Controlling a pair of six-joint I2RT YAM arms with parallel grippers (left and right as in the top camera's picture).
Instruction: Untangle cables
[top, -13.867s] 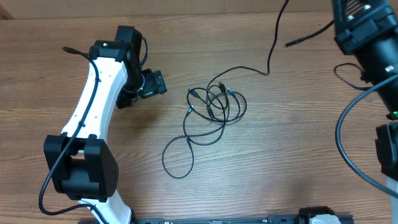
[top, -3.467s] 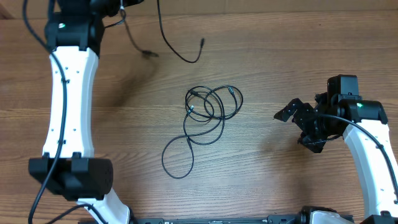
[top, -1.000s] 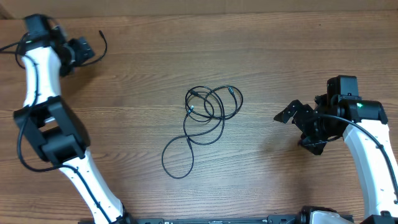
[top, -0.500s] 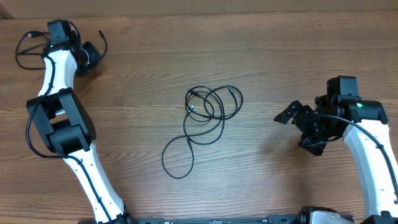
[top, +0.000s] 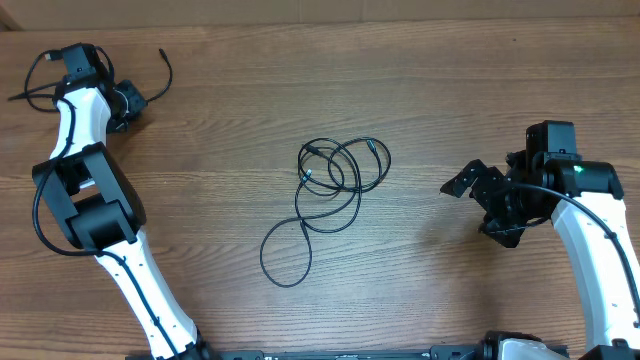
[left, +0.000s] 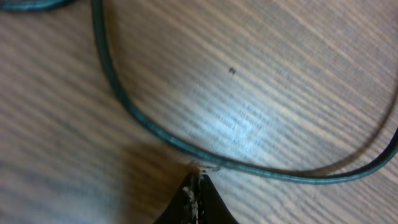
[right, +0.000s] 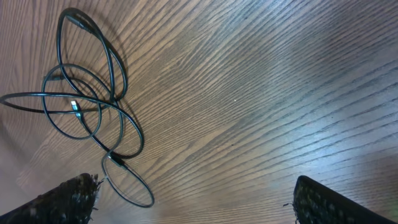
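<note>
- Centre of the overhead view: the cables (top: 331, 172) lie knotted and unchanged, with 1 tail loop trailing toward the lower centre.
- Right middle: the right gripper (top: 483, 208) hangs apart from them, jaws spread wide and empty.
- Upper left: the left gripper (left: 199, 196) has just snapped closed at 1 loose cord (left: 155, 134). It may not actually pinch it. That cord is free, but the left gripper stays at it next.

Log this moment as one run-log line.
task: untangle cables | left fingers: shut, tips at loose cable, far left | right fingers: open, right of cable bundle | bundle: tangled, mid-table
</note>
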